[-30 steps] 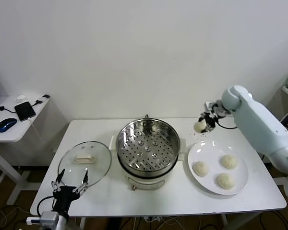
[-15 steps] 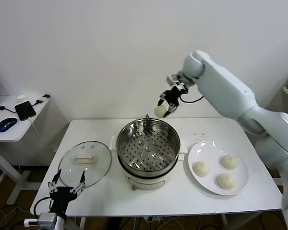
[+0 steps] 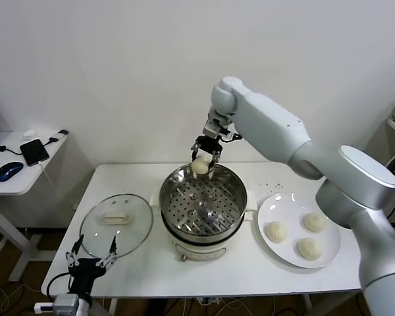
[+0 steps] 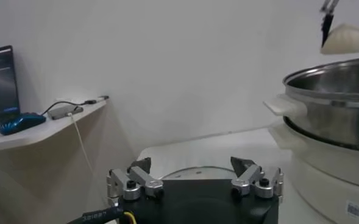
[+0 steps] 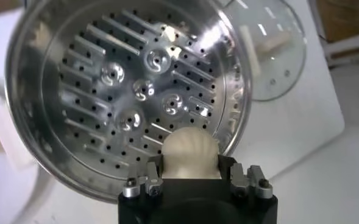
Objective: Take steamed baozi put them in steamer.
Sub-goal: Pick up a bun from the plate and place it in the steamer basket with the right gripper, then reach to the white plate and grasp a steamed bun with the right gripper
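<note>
My right gripper (image 3: 202,158) is shut on a cream-white baozi (image 3: 200,166) and holds it above the far rim of the steel steamer (image 3: 202,205). In the right wrist view the baozi (image 5: 189,156) sits between the jaws over the edge of the perforated tray (image 5: 130,91), which holds no buns. Three more baozi (image 3: 275,231) (image 3: 314,222) (image 3: 309,248) lie on the white plate (image 3: 270,209) to the right of the steamer. My left gripper (image 3: 90,257) is open and empty at the table's front left; it also shows in the left wrist view (image 4: 194,173).
The round glass lid (image 3: 116,224) with a white handle lies left of the steamer, just beyond the left gripper. A side table at far left holds a phone (image 3: 34,152) and a blue mouse (image 3: 8,171). The wall stands close behind the table.
My right arm has swung left from above the plate's far side, carrying the baozi, and now holds it higher over the steamer's far rim. The left arm has barely moved.
</note>
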Robot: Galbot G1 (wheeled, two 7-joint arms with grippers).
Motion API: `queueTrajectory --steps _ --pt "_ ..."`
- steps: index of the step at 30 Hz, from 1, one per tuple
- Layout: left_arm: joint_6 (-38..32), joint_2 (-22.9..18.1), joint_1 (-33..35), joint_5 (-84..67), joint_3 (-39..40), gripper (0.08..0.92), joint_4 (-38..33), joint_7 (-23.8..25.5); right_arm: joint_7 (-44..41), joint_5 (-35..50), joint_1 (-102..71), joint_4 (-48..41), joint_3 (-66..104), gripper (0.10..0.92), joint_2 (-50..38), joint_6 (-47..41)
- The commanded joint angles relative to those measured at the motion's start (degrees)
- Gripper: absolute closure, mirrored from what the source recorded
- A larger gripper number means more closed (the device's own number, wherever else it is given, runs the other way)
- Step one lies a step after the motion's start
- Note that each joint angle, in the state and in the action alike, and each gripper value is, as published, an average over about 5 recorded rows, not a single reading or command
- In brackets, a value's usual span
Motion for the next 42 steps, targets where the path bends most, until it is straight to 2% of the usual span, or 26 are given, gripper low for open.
queueTrajectory --steps 1,21,24,27,32,38,42 --pt "0.0 -0.2 0.0 0.1 0.0 0.177 0.0 0.0 3.8 -10.1 -1.7 -0.9 0.0 0.423 2.5 9.8" --pt "0.3 -0.2 -0.4 -0.2 0.1 0.177 0.4 0.2 5.3 -10.9 -6.5 -1.4 1.1 0.423 2.4 9.8" --pt "0.3 -0.2 -0.5 -0.2 0.2 0.177 0.4 0.3 5.9 -10.7 -6.3 -1.5 0.7 0.388 2.3 9.8" --pt "0.4 -0.2 -0.5 -0.1 0.2 0.177 0.4 0.3 5.6 -8.4 -5.7 -1.6 -0.2 0.306 1.9 8.9" --pt "0.4 -0.2 -0.5 0.0 0.3 0.177 0.5 0.3 1.2 1.3 -3.7 0.0 -3.4 0.212 0.0 2.4" --pt "0.6 -0.1 -0.5 0.0 0.4 0.177 0.5 0.4 -4.2 10.2 -0.3 1.9 -1.0 0.203 -2.9 -6.3" --pt "0.9 -0.2 -0.6 -0.1 0.5 0.177 0.4 0.7 -5.5 15.4 3.1 3.9 0.0 0.202 -7.0 -19.0"
